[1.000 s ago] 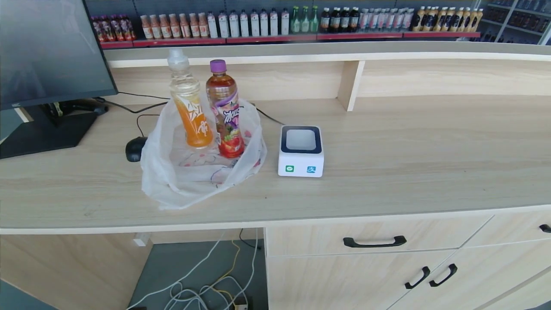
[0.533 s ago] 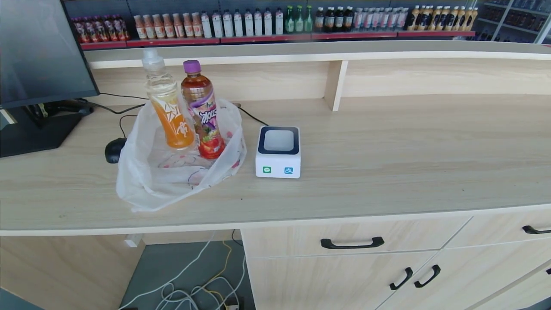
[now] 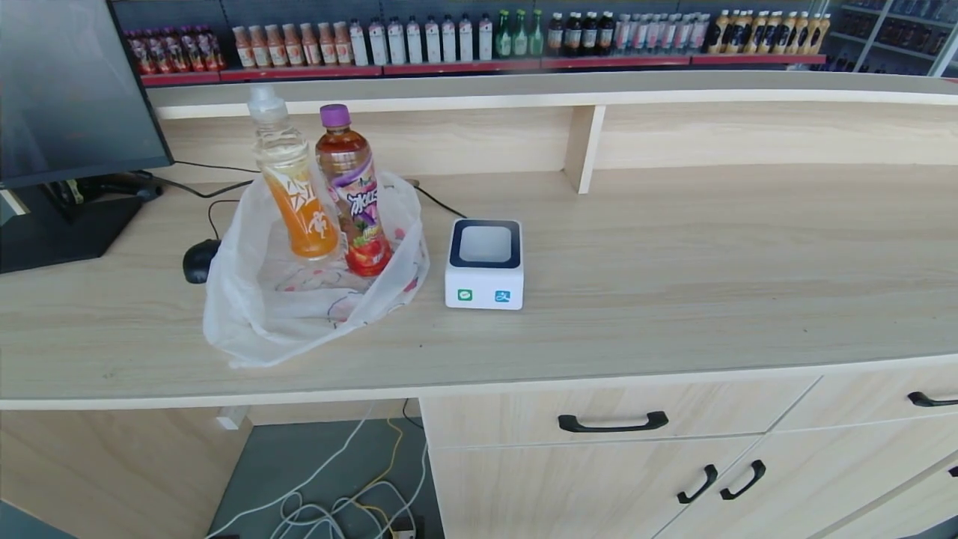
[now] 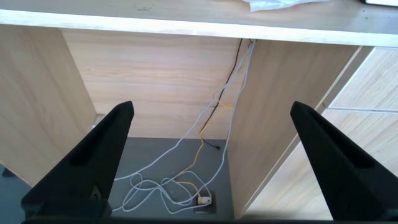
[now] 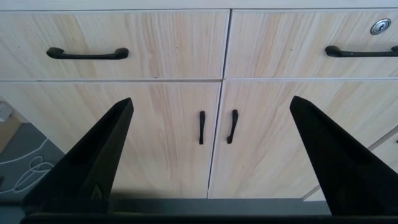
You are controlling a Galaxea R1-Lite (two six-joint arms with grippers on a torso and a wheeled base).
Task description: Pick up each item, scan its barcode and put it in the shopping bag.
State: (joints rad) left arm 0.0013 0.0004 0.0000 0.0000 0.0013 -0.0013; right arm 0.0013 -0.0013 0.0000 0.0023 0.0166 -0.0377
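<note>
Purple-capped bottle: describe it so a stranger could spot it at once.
On the wooden counter, left of the white scanner, sits a plastic shopping bag. Two bottles stand in it; the purple-capped bottle is the one nearer the scanner, unlike the clear-capped orange drink.

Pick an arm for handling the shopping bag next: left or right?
Left, likely. The left gripper, jaws open, sits below the counter edge, beneath the shopping bag, left of the scanner. The right gripper, jaws open, faces cabinet doors farther right.

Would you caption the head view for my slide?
The orange bottle and purple-capped bottle stand in the bag beside the scanner.
</note>
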